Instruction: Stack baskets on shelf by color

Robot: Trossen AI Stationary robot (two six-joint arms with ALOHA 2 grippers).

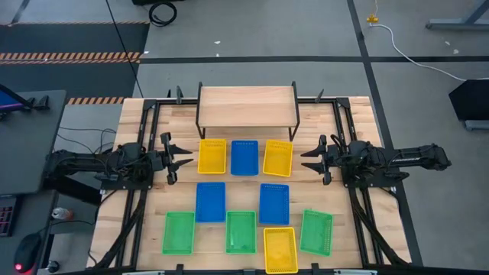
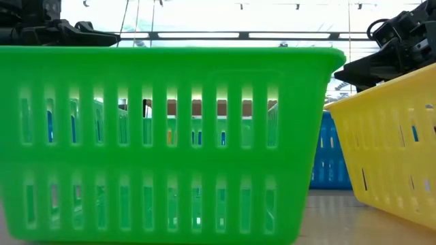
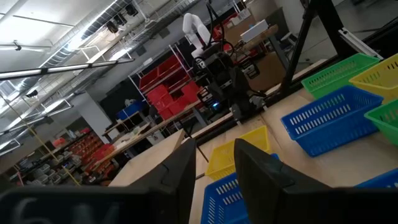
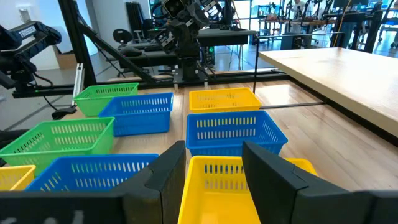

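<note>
Several baskets lie flat on the slatted table. In the high view a yellow basket (image 1: 212, 156), a blue basket (image 1: 244, 157) and a second yellow basket (image 1: 278, 157) form a row before the shelf (image 1: 246, 103). Two blue baskets (image 1: 211, 202) (image 1: 273, 203) sit nearer, then three green baskets (image 1: 179, 232) (image 1: 241, 231) (image 1: 316, 231) and a yellow one (image 1: 280, 249). My left gripper (image 1: 186, 156) (image 3: 214, 165) hovers open, left of the row. My right gripper (image 1: 306, 160) (image 4: 214, 158) hovers open on its right, beside the yellow basket's end (image 4: 217, 180).
The shelf's plank top is bare. Black frame rails (image 1: 145, 130) run along the table's left and right sides under the arms. In the low view a green basket (image 2: 163, 136) fills the foreground, with a yellow basket (image 2: 395, 150) to its right. Bare planks lie between shelf and baskets.
</note>
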